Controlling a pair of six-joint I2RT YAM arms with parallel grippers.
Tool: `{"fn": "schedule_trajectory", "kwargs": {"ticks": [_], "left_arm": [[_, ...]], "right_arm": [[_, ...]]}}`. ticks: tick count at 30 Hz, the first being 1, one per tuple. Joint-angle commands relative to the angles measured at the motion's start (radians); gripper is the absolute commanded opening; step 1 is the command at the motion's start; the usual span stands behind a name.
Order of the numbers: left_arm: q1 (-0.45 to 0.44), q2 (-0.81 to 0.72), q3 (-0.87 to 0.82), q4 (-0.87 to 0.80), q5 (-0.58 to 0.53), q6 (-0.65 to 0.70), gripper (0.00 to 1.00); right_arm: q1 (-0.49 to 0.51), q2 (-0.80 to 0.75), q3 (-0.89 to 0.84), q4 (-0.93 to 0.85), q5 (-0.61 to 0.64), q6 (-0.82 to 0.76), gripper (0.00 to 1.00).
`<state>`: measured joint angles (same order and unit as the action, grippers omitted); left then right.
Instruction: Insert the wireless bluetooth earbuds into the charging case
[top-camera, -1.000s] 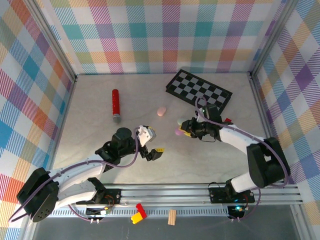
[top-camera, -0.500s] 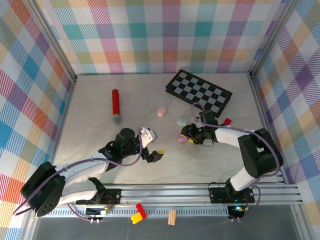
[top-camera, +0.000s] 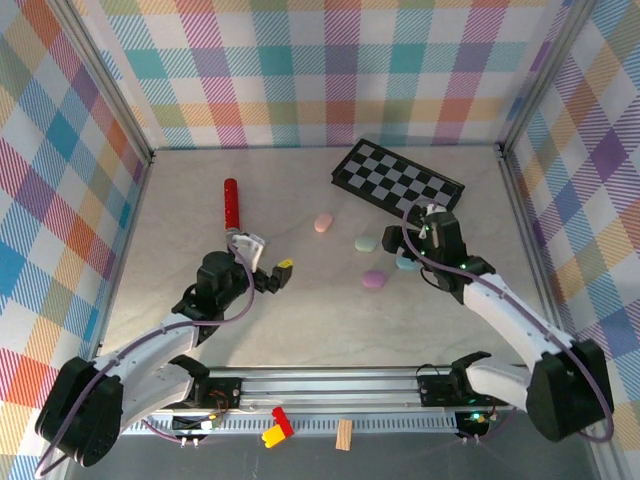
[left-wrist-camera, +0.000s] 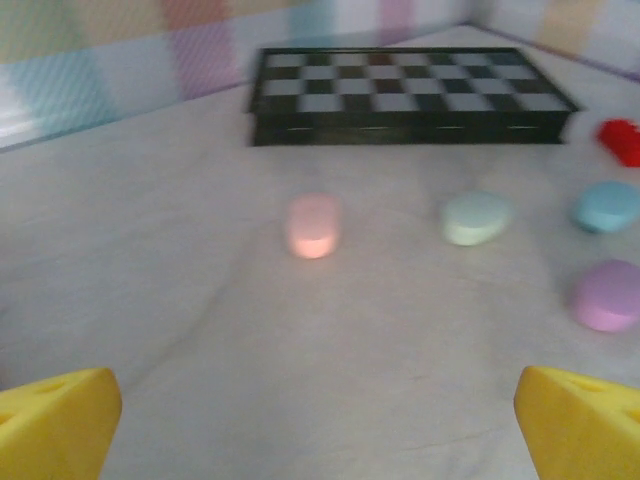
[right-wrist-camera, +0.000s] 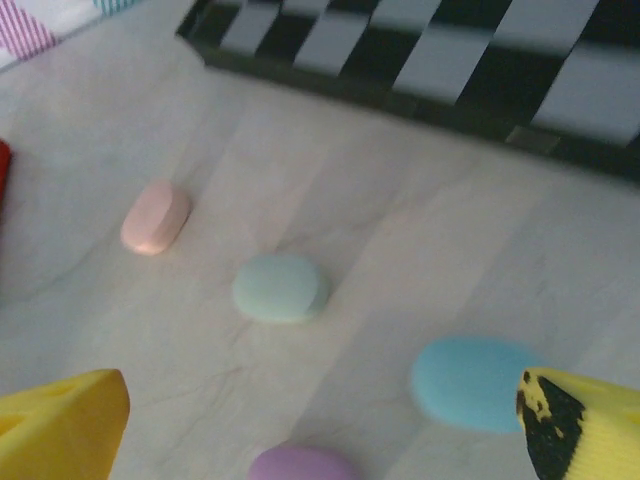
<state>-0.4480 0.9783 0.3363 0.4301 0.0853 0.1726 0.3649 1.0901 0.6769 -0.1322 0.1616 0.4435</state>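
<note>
Your left gripper (left-wrist-camera: 320, 430) and right gripper (right-wrist-camera: 320, 420) gape wide, empty. Near the black-and-white chequered board (top-camera: 398, 185) lie shut plastic pebbles: pink case (top-camera: 323, 223), mint case (top-camera: 366, 243), blue case (right-wrist-camera: 468, 382), purple case (top-camera: 373, 279). Whether earbuds sit inside, you cannot tell.

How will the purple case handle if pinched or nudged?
The purple case looks like a smooth, rounded pebble, so a pinch may slip off its curved sides. It lies flat and low on the table, so a nudge would probably slide it rather than roll or tip it. Small hard-looking shell: likely stiff and light.
</note>
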Motion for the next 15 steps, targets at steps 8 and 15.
{"fn": "schedule_trajectory", "kwargs": {"ticks": [8,15], "left_arm": [[0.224,0.074,-0.129,0.277,-0.132,0.012,1.0],[0.332,0.298,-0.131,0.527,-0.035,-0.053,1.0]], "right_arm": [[-0.164,-0.01,-0.28,0.506,0.119,-0.413,0.99],[-0.23,0.181,-0.332,0.814,0.014,-0.433,0.99]]}}
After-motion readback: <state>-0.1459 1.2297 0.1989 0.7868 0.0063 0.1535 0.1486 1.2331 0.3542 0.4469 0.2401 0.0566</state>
